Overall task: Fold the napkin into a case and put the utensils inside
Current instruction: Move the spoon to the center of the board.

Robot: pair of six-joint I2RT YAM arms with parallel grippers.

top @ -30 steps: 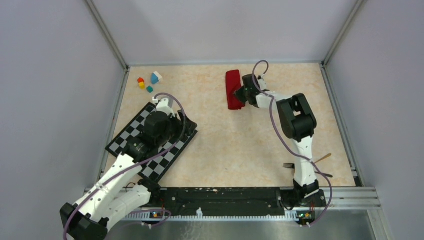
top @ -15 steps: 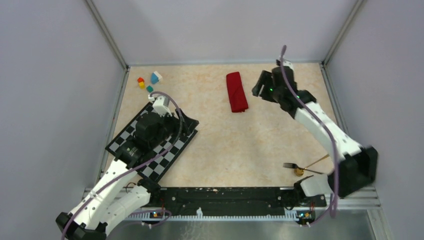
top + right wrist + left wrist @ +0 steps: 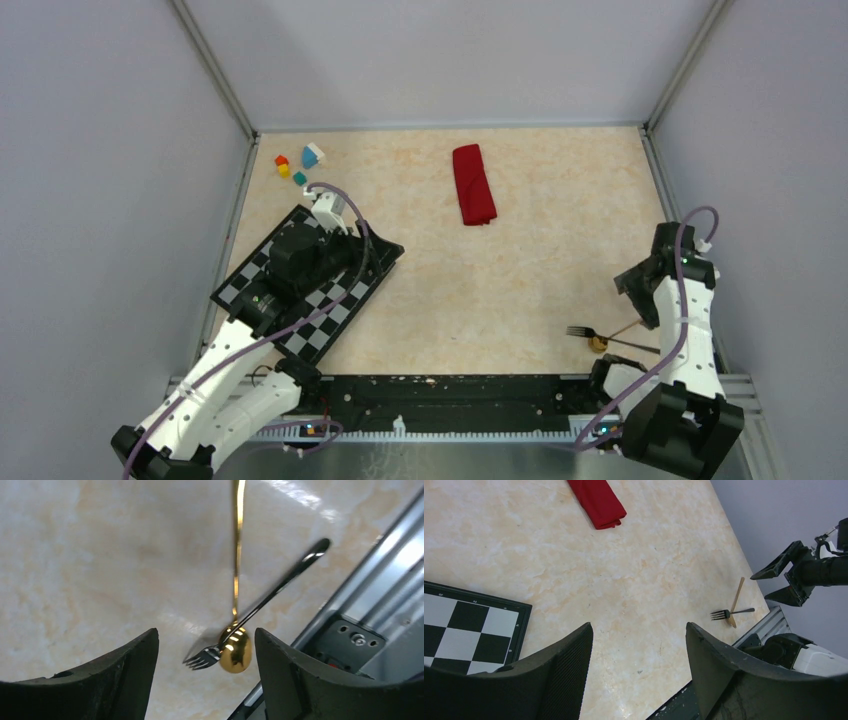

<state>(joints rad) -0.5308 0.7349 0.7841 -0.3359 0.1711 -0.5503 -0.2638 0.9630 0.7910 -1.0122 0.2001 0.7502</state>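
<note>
Napkin of plain bright red cloth (image 3: pixel 473 185), folded into a narrow oblong case, lies flat toward the far middle of the pale marbled desk (image 3: pixel 500 280). Its long axis runs far to near, and the near end leans slightly right. Nothing touches it, and both arms are well apart from it.

At the near right corner of the desk lie the utensils. The thin dark metal fork (image 3: pixel 265 600) has its long axis roughly left to right, with its tines pointing left. The small spoon with a round gold bowl and thin tan handle (image 3: pixel 236 650) has its bowl at the near end and its handle pointing far and right. The two cross just beside the bowl.

The right pincer (image 3: pixel 205 640) hangs above this pair, jaws spread apart and gripping nothing. The left pincer (image 3: pixel 638 630), also spread apart and empty, is over the right edge of the black-and-white checkered mat (image 3: pixel 330 320) at the near left. Small coloured blocks (image 3: pixel 298 165) sit in the far left corner.
</note>
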